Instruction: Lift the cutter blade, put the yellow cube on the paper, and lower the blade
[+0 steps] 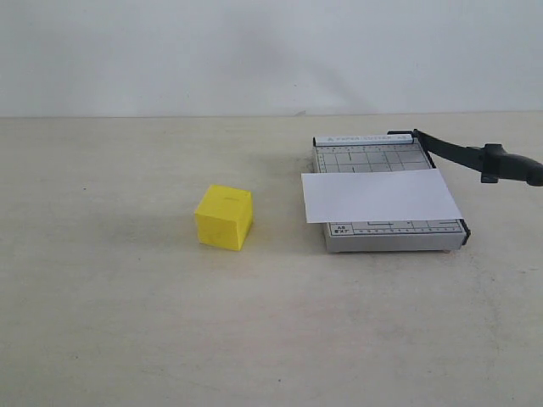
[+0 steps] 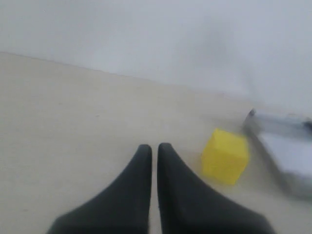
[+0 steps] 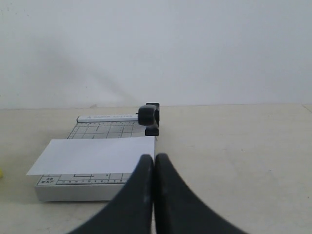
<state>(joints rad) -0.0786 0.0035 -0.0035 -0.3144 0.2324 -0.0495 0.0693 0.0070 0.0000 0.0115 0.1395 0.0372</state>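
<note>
**Cutter blade** [image 1: 462,154]: stands lifted, with the handle angled out past the right of the grey base [image 1: 390,231]. We judge the first step done.

**Paper** [image 1: 377,196]: lies across the base and overhangs its left edge.

**Yellow cube** [image 1: 224,217]: sits on the table [image 1: 127,322], apart from the paper on its right, untouched.

**Left gripper** [image 2: 152,146]: fingers nearly together and empty, with the cube ahead and off to one side.

**Right gripper** [image 3: 154,157]: fingers pressed together and empty, facing the base.

**Next move**, as we judge it: the left fingers must part and straddle the cube.

**Views:** the outside view shows no arms. Only the right wrist view shows the handle end-on.
</note>
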